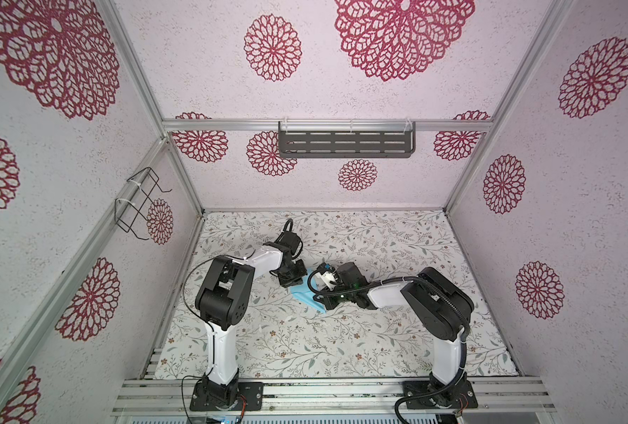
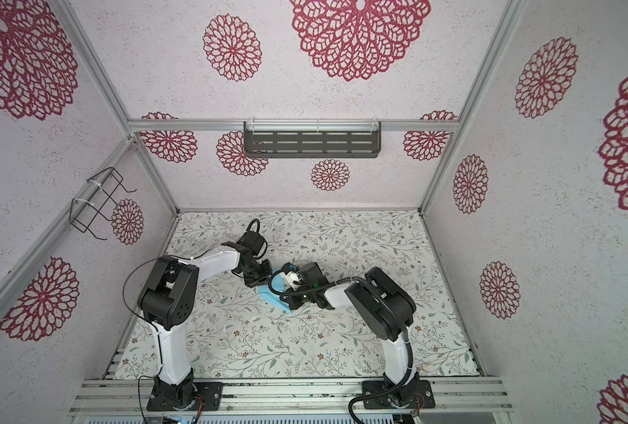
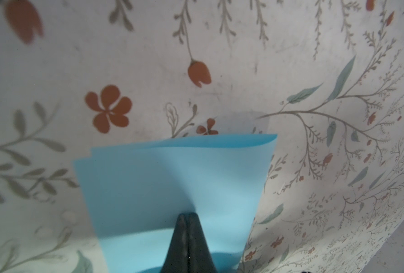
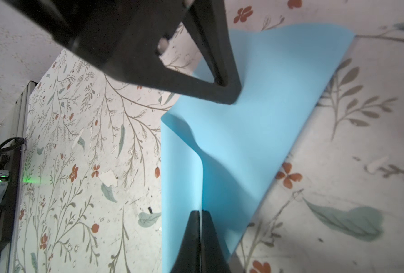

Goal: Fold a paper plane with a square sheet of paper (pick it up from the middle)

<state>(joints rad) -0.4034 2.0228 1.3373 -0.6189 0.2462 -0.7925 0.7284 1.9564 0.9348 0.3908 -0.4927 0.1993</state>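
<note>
Because the square sheet of paper (image 3: pixel 172 179) looks light, limp and crease-prone, left gripper (image 3: pixel 188 216) and right gripper (image 4: pixel 199 212) each pinch it, fingers closed; holds near folds seem safest.

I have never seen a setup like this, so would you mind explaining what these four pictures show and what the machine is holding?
This is two robot arms bolted at the near edge of a table with a floral cover, inside a walled booth. Two pictures look down from overhead and are nearly identical. The other two come from a camera on each arm's wrist, looking along its pincers. The thing being worked on is the square sheet of paper, light blue. The left gripper and the right gripper are both shut on it at different spots. The sheet is doubled over and wavy, not yet a plane.
</note>
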